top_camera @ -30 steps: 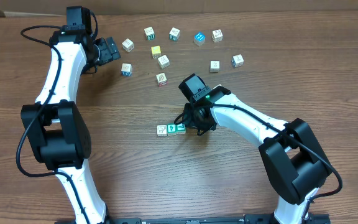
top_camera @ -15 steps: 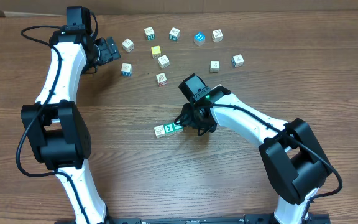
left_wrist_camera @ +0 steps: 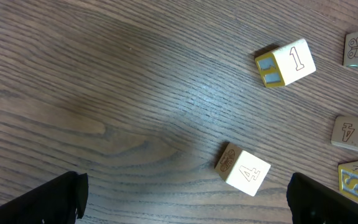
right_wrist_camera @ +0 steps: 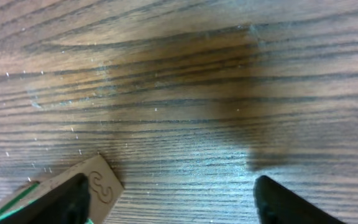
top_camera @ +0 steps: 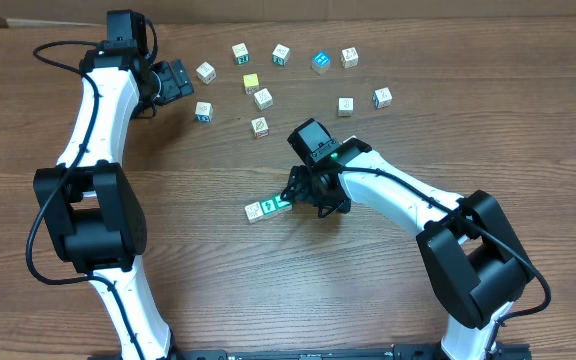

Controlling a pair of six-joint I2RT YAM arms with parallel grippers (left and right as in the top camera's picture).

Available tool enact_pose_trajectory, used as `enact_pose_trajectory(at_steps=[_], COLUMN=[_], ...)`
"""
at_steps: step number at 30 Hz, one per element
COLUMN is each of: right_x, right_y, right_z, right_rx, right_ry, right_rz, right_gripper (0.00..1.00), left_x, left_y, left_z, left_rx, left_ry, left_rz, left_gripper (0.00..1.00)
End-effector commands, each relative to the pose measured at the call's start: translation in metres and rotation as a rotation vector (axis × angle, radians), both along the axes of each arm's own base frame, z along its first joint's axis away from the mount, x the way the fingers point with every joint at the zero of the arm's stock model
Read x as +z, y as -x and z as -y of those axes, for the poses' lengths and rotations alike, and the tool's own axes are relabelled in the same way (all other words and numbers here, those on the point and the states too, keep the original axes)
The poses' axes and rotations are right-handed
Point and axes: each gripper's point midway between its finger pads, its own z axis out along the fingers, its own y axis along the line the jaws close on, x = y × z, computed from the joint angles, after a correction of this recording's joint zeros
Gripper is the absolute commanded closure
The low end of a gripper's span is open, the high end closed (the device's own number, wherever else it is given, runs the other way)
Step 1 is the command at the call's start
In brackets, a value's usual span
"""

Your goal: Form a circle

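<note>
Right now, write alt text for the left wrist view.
A block marked 1 at upper right and a block marked 4 at lower centre lie on a wooden table. More blocks are cut off at the right edge; the left fingers sit wide apart in the bottom corners.

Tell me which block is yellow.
The yellow block in the far cluster, next to a cream block; the others show cream, blue or green tops.
</note>
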Motion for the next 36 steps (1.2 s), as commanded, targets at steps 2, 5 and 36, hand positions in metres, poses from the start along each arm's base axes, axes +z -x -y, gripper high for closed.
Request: enact_pose_trajectory(at_steps=[2, 5, 36], right_x=[-0.0028, -0.0028, -0.0028], right_y=[-0.0004, -0.0004, -0.0011], right_z=[0.0031, 0.0031, 0.0040], right_rx=[-0.004, -0.004, -0.006], right_ry=[0.014, 0.014, 0.019], right_rz=[0.003, 0.003, 0.007], right_gripper=[0.11, 0.05, 0.00], left_x=[0.0073, 0.0073, 0.0072], left_y=[-0.0034, -0.0034, -0.0033], left_z=[0.0048, 0.0048, 0.0048], left_rx=[0.009, 0.009, 0.009], left_ry=[0.014, 0.014, 0.014], left_rz=[0.019, 0.019, 0.018], left_gripper=[0.00, 0.00, 0.00])
